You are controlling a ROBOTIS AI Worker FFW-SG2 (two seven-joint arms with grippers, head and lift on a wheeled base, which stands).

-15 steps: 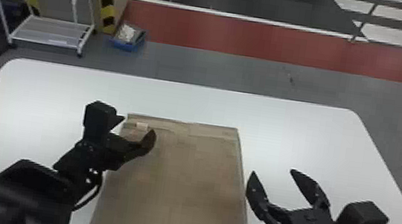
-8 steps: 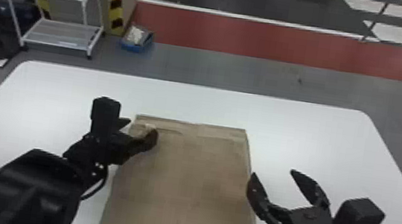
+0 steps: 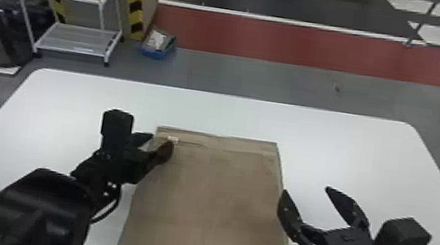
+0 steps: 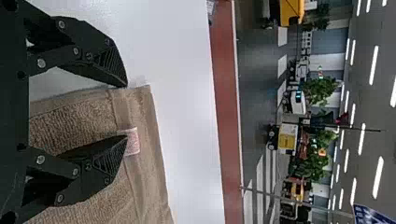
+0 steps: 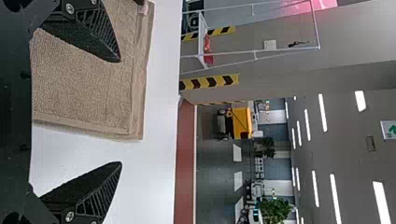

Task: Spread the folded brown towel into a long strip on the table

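Head view: we see the brown towel on the table, left gripper at its far-left corner, right gripper by its right edge, fingers apart on both; beyond it, a white rack.
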